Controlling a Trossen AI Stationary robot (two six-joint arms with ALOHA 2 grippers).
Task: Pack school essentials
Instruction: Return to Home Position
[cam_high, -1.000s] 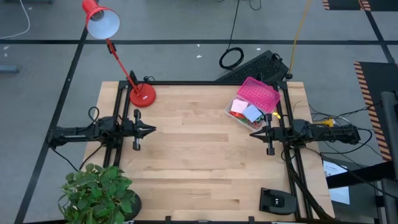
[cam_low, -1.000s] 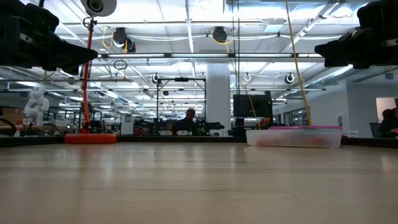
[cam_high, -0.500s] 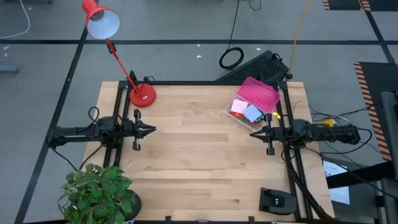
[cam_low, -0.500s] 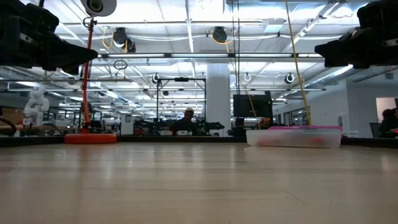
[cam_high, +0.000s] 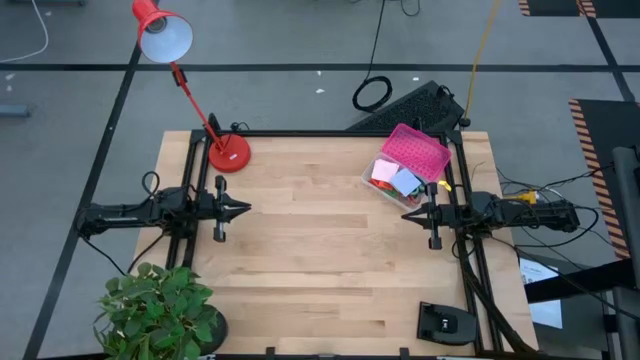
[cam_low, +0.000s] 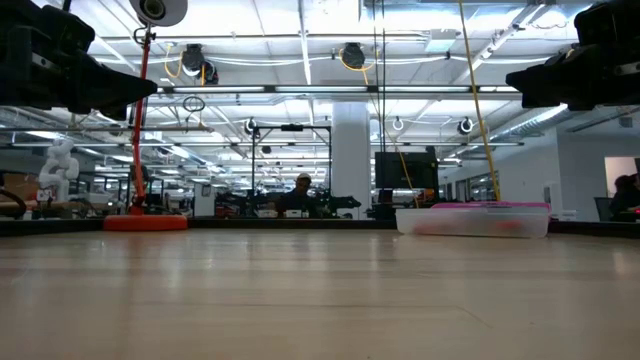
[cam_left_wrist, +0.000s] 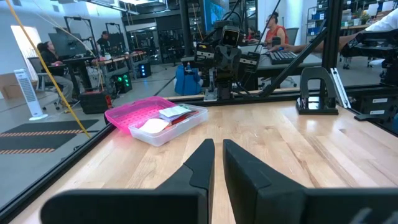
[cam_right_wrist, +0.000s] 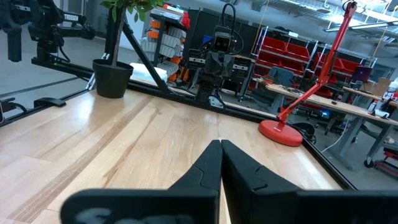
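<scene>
A clear plastic box (cam_high: 397, 184) stands at the table's far right, its pink lid (cam_high: 415, 150) open and propped on its far side. Inside lie school essentials: a pink pad (cam_high: 385, 171) and a light blue pad (cam_high: 407, 182); the left wrist view shows the box (cam_left_wrist: 163, 122) too. My left gripper (cam_high: 245, 209) hovers slightly open at the table's left edge, well above the wood. My right gripper (cam_high: 406, 214) hovers shut at the right edge, just near of the box. Neither touches anything.
A red desk lamp has its base (cam_high: 229, 154) at the far left corner. A potted plant (cam_high: 160, 310) stands at the near left corner and a black stand (cam_high: 445, 322) at the near right. The wood between the arms is bare.
</scene>
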